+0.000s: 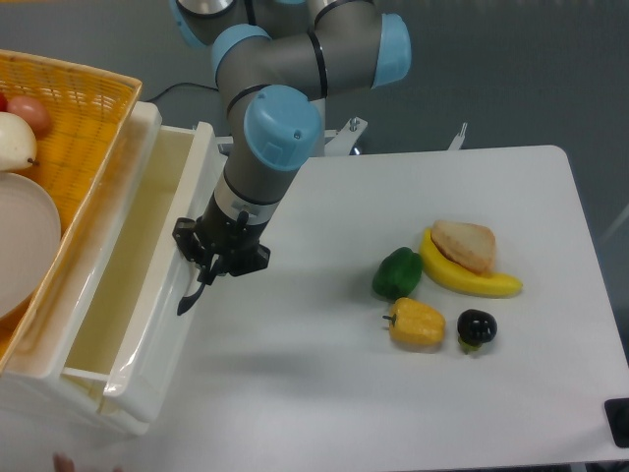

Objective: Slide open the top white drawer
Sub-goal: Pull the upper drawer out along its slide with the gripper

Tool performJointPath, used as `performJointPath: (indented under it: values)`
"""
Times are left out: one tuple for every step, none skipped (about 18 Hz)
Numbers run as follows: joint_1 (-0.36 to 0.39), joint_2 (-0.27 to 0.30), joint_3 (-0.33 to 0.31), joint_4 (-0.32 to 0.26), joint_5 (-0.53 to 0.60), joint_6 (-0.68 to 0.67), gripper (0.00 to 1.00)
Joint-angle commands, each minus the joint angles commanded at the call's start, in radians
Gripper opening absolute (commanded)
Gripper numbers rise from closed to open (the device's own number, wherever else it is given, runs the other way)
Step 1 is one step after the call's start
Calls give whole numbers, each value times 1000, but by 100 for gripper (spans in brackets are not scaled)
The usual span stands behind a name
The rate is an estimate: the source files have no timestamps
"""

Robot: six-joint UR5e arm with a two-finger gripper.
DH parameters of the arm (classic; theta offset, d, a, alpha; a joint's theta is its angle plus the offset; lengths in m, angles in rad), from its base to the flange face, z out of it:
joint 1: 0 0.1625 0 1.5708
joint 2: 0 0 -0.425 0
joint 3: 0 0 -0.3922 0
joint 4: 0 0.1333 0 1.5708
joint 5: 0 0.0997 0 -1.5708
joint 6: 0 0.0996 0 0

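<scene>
The top white drawer stands pulled out at the left of the table, its smooth tan inside open to view. Its front panel faces the table and carries a curved black bar handle. My gripper points down at the upper end of that handle and is shut on it. The fingertips are partly hidden by the black gripper body. The lower drawer front is out of view.
An orange woven basket sits on the cabinet, holding a white plate and some produce. On the table to the right lie a green pepper, a yellow pepper, a banana under bread, and a dark fruit.
</scene>
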Motion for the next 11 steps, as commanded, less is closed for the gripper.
performJointPath:
  values:
    - [6,0,0,0,0,0,16]
    - [12,0,0,0,0,2,16]
    - [15,0,0,0,0,8,16]
    - [21,0,0,-3,2,17,16]
    - [29,0,0,-6,2,24,16]
    - [37,0,0,-6,2,31,16]
    - [41,0,0,-8,2,34,16]
    - [46,0,0,-8,2,37,16]
    - [54,0,0,-8,2,38,16]
    - [57,0,0,-8,3,40,16]
    - [63,2,0,-8,9,41,16]
